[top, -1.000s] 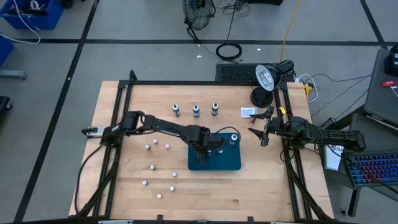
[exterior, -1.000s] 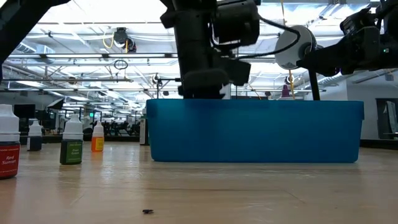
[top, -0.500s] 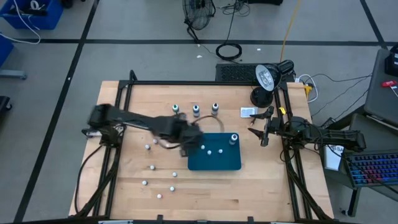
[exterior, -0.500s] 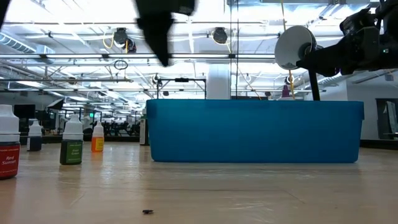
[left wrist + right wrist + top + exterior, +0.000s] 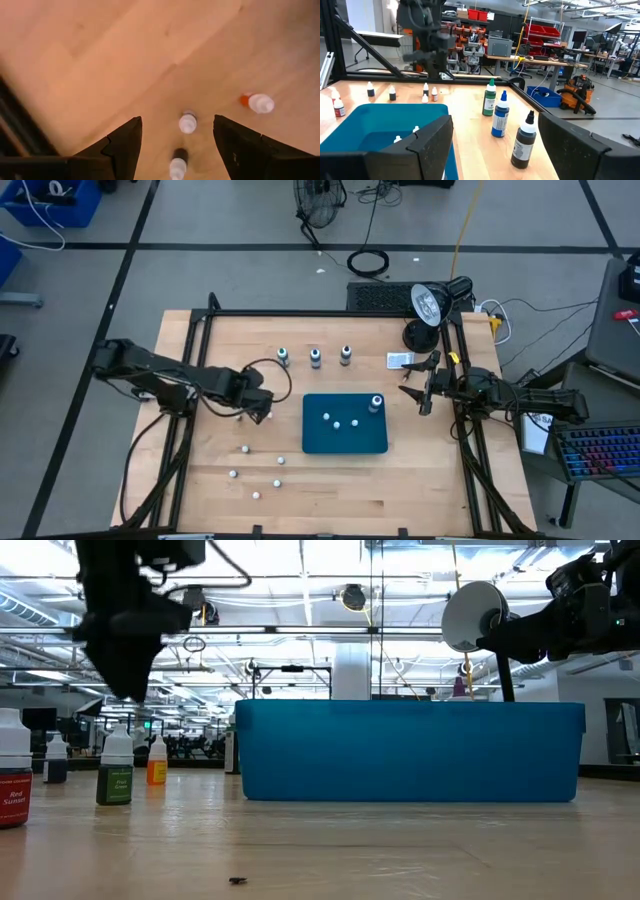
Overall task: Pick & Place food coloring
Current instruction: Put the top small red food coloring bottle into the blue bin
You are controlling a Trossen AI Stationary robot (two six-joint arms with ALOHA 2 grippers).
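Tiny food coloring bottles with pale caps stand loose on the wood left of the blue tray [image 5: 345, 442], among them one [image 5: 245, 448] and another [image 5: 280, 461]. Three more [image 5: 338, 424] sit inside the tray beside a bigger bottle [image 5: 376, 402]. My left gripper [image 5: 260, 408] hangs open above the loose bottles. In its wrist view [image 5: 176, 120] a white-capped bottle [image 5: 188, 122] and a dark one [image 5: 178, 161] show between the fingers, with an orange one [image 5: 257, 102] off to the side. My right gripper [image 5: 420, 392] waits open at the table's right edge.
Three taller bottles [image 5: 315, 357] stand in a row at the far side, seen close in the right wrist view [image 5: 501, 114]. A lamp [image 5: 428, 305] and its base sit at the far right corner. The low view shows red [image 5: 12, 775], green [image 5: 116, 770] and orange [image 5: 157, 762] bottles.
My left gripper has swung from over the blue tray toward the table's left edge and now hangs above the loose tiny bottles. Three small bottles show in the tray where the arm covered it. The right arm has kept still.
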